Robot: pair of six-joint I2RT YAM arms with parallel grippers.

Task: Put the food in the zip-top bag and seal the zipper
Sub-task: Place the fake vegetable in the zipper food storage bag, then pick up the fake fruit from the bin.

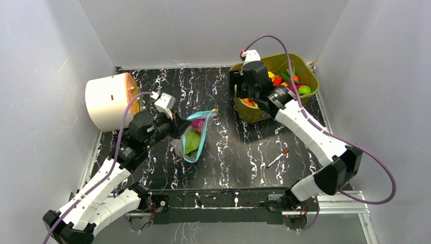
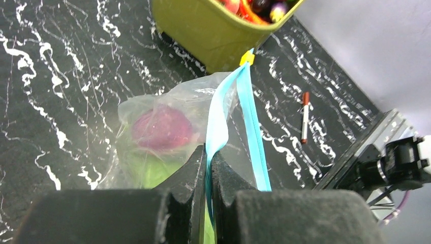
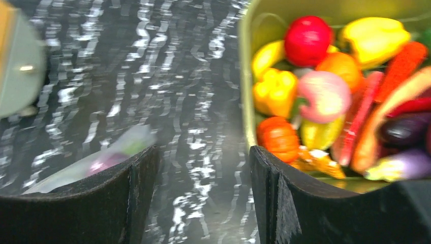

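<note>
At far left, a smooth white drum with an orange face lies on its side close to the grey side wall. It sits on the glossy black table, which is veined in white like marble.

Just right of the drum, our left gripper is pinched fully closed on the zipper, a thin teal strip. The zip-top bag is clear, floppy and crinkled. It lies left of the table's centre with its mouth apart. Inside it we see a rounded purple onion and a flat green leaf.

Bare tabletop separates the bag from a slim red-and-white pen, which lies alone nearer the front edge.

At far right, an olive-green plastic tub stands in the back corner, heaped with shiny toy fruits and vegetables. Our right gripper hangs at the tub's left rim. Its black padded fingers stand well apart and hold nothing.
</note>
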